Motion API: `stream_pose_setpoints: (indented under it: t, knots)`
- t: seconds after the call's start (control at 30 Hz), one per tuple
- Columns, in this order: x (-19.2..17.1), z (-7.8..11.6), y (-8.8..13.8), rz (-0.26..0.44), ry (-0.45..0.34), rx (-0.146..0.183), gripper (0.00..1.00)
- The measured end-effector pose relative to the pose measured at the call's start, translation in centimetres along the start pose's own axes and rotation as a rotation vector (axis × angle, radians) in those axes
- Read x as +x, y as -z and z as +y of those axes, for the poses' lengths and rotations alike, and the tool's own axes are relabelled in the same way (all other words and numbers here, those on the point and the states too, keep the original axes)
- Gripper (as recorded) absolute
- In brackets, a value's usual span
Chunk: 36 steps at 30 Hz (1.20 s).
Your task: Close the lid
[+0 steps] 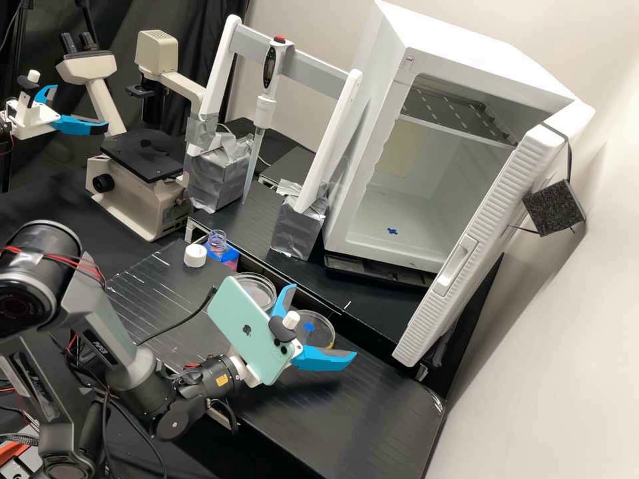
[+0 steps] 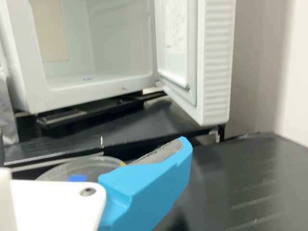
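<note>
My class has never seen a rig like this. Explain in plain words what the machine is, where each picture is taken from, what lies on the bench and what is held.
The machine is a dark grey robot arm. Its tool has two blue fingers, spread apart and gripping nothing; a phone is mounted behind them. The high view comes from a fixed camera looking down on the black bench; the wrist view comes from a camera on the arm itself. On the bench are two clear round dishes and, beside each other, a white cap and an open bottle. Farther back stand a microscope, an upright pipette and a white cabinet, door open.
</note>
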Motion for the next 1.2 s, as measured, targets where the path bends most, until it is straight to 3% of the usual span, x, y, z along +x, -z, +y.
stream_pose_setpoints:
  t: [0.43, 0.67, 1.2]
  knots:
    - [-0.5, -1.1, -0.1, -0.009, 0.051, 0.005, 1.00]
    - [-0.3, -1.8, -0.3, -0.009, 0.090, -0.017, 1.00]
    - [-0.3, -1.0, -1.0, -0.032, 0.046, -0.003, 1.00]
